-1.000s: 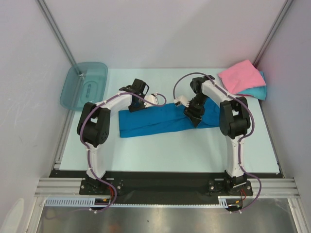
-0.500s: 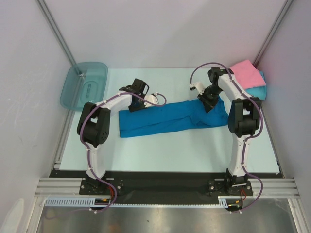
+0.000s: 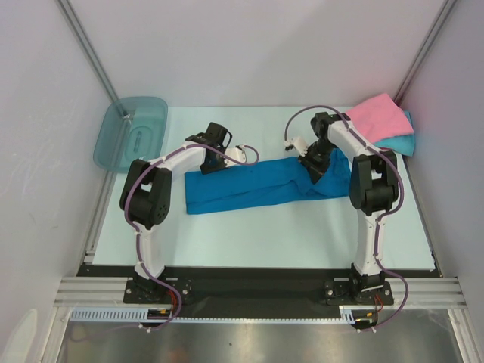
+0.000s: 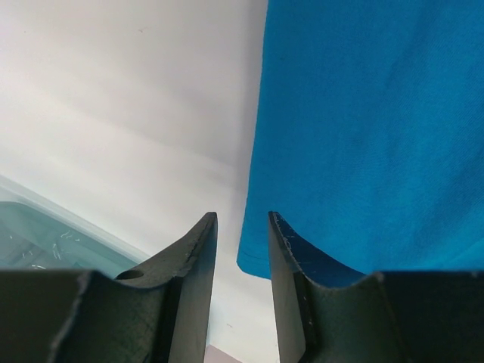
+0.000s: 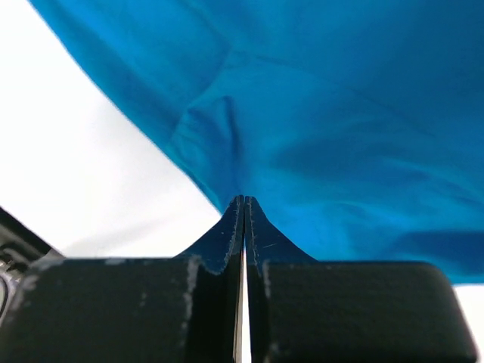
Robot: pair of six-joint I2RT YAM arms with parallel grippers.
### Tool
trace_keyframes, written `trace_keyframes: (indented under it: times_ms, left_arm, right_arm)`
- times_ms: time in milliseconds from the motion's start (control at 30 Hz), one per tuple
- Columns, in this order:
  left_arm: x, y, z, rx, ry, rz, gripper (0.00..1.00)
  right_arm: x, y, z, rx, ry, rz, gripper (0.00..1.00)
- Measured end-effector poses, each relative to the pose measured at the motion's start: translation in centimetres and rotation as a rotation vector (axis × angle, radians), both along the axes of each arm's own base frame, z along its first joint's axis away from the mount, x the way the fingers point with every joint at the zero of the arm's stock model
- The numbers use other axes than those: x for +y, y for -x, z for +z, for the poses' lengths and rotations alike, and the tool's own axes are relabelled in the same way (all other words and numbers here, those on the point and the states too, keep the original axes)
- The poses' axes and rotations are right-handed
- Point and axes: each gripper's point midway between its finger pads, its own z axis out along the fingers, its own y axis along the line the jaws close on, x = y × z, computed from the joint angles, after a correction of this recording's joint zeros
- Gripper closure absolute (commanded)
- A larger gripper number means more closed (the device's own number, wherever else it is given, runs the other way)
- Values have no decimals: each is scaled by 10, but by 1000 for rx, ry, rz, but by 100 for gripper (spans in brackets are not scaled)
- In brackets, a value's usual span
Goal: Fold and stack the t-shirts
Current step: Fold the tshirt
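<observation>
Seen from the top camera, the deep blue t-shirt (image 3: 249, 189) lies folded into a long band across the middle of the table (image 3: 249, 242), running left to right. At its far right end, the right gripper (image 3: 313, 165) has its fingers pressed together on a puckered bit of the shirt's edge, and the wrist view shows the cloth bunching at the tips. The left gripper (image 3: 203, 168) sits at the band's far left corner, its fingers (image 4: 198, 249) apart with nothing between them and the shirt's edge just beside one. The pink t-shirt (image 3: 374, 117) rests on the turquoise t-shirt (image 3: 401, 144) at the far right corner; a teal bin (image 3: 132, 132) stands far left
</observation>
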Motion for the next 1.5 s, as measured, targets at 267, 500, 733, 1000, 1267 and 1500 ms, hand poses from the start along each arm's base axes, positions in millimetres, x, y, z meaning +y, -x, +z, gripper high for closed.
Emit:
trace_keyframes:
  times_ms: [267, 500, 733, 1000, 1267, 1500]
  left_arm:
    - [0, 0, 0, 0, 0, -1, 62]
    - [-1, 0, 0, 1, 4, -2, 62]
    - [-1, 0, 0, 1, 4, -2, 62]
    - [-1, 0, 0, -1, 6, -3, 62]
    - [-3, -3, 1, -12, 12, -4, 62]
    - [-3, -3, 1, -14, 14, -3, 82]
  right_arm:
    - [1, 32, -22, 108, 5, 10, 100]
    - [14, 41, -25, 126, -1, 42, 100]
    - [32, 48, -20, 124, -13, 86, 100]
    - [35, 49, -18, 120, -5, 98, 100]
    - [25, -9, 5, -98, 27, -4, 100]
    - [-22, -65, -13, -224, 126, -200, 100]
